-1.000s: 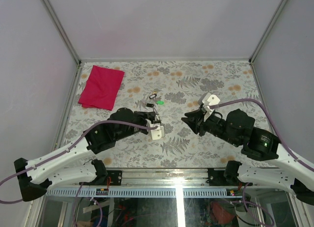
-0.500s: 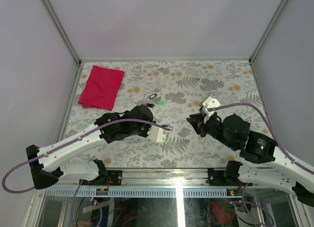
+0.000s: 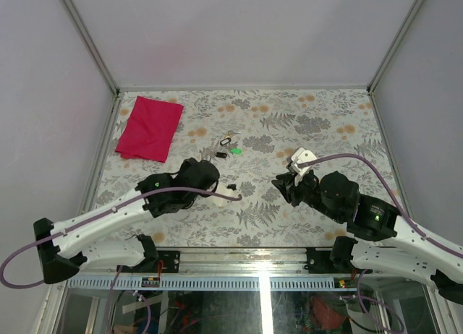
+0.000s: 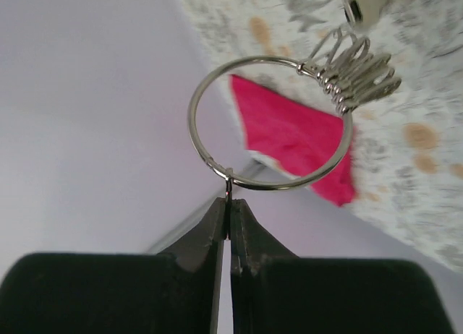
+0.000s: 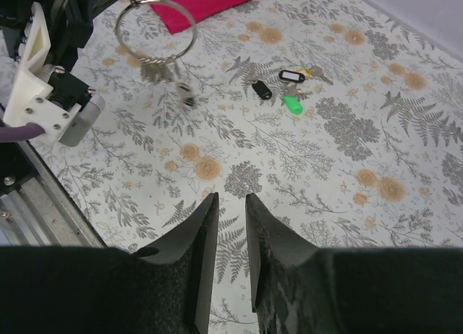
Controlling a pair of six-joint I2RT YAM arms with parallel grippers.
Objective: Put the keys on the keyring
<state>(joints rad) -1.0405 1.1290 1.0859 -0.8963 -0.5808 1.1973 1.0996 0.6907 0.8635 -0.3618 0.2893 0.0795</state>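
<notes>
The floral-patterned table is carrying everything, with the left arm and the right arm reaching in from its near edge toward the middle. A red cloth is lying folded flat at the far left corner, well apart from both arms.

The left gripper is pressing its black fingers together on the keyring, pinching the thin silver wire at its lower edge and holding the ring up off the table. A bunch of smaller silvery loops is hanging at the ring's opposite side. The right gripper is hovering over bare table with its fingers slightly apart and nothing between them, facing the ring from across the middle.

The keys are lying loose on the table beyond both grippers, bunched with a black-framed tag. A tiny bright green piece is sitting just beside them. A small blurred dark piece is showing just below the ring's loops; what it is cannot be told.
</notes>
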